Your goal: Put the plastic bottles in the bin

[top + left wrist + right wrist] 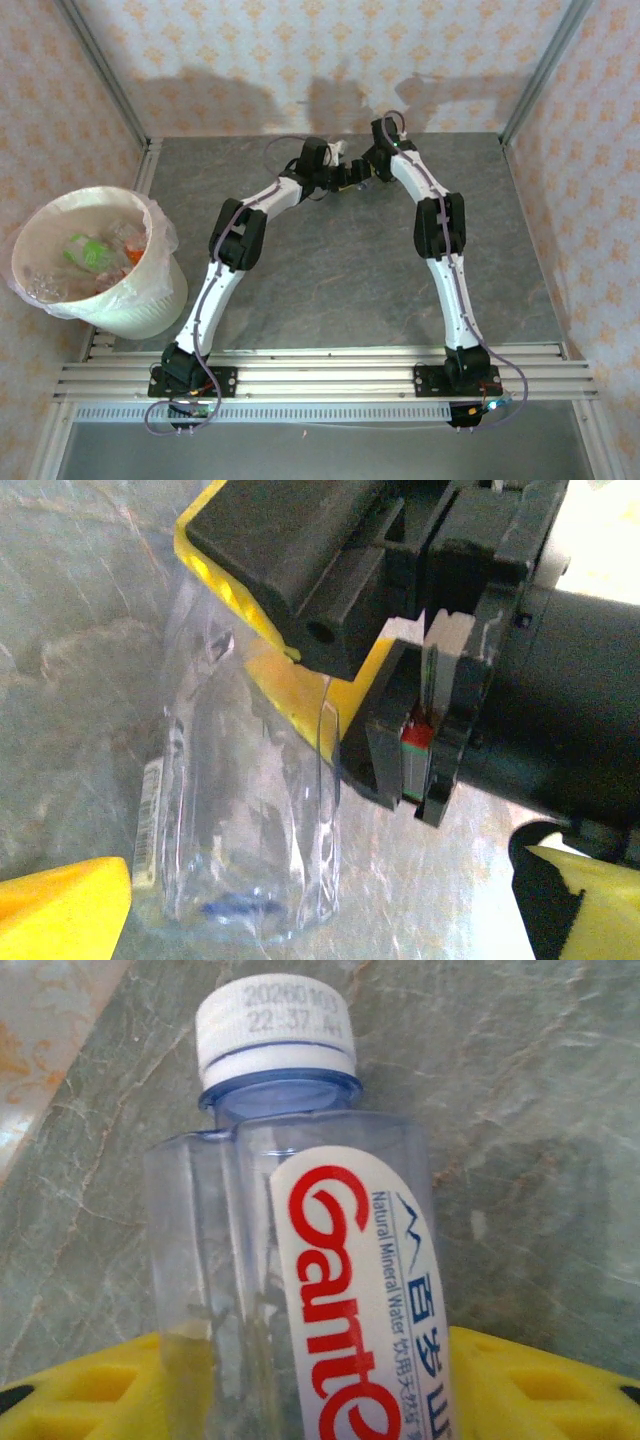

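Right gripper (320, 1385): closing on clear bottle (250, 1260), white cap (275, 1025); left gripper (320, 905): fingers wide apart; bin (140, 300) at table's (330, 270) left edge: more bottles (88, 252) inside.

the bin (150, 305) stands just off the table's (330, 290) 8 o'clock corner, with plastic bottles (95, 255) lying inside it. at the table's 12 o'clock end, near the back wall (330, 60), the left gripper (348, 180) sits just at 9 o'clock of the right gripper (372, 168). a bottle (300, 1260) lies on the table between the right gripper's fingers (90, 1390), cap toward 12 o'clock in the right wrist view.
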